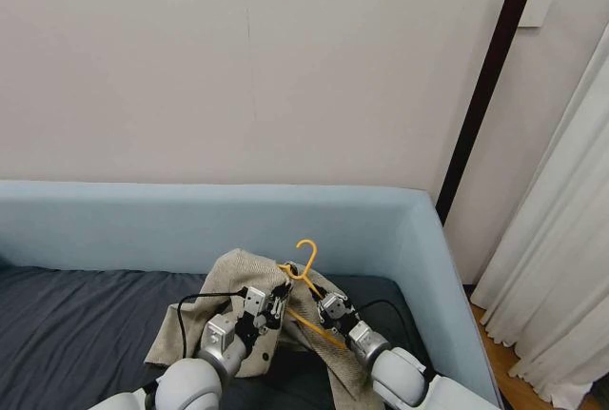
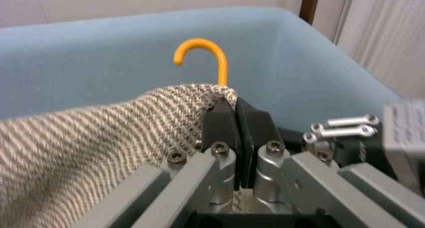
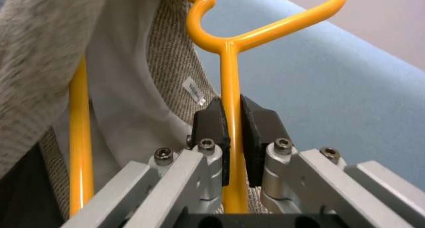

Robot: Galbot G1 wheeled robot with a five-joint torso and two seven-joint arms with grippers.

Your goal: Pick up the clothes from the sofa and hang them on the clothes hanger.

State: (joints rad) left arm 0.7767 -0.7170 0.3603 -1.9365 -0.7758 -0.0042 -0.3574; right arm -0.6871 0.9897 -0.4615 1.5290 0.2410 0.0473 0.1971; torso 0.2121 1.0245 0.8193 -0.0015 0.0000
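Observation:
A beige knitted garment [image 1: 228, 307] lies draped over a yellow hanger [image 1: 306, 256] on the dark sofa seat, close to the blue backrest. My left gripper [image 1: 277, 300] is shut on the garment's collar edge [image 2: 199, 101] just below the hanger's hook [image 2: 202, 51]. My right gripper [image 1: 328, 303] is shut on the hanger's yellow bar [image 3: 230, 88], the bar pinched between its black pads [image 3: 216, 123]. The garment's grey lining and a small label [image 3: 191, 90] hang beside that bar.
The sofa's light blue backrest [image 1: 190, 224] and right armrest [image 1: 447, 286] enclose the dark seat [image 1: 67, 324]. A dark wooden rack post [image 1: 481, 96] stands to the right against the wall. White curtains [image 1: 561, 258] hang at far right.

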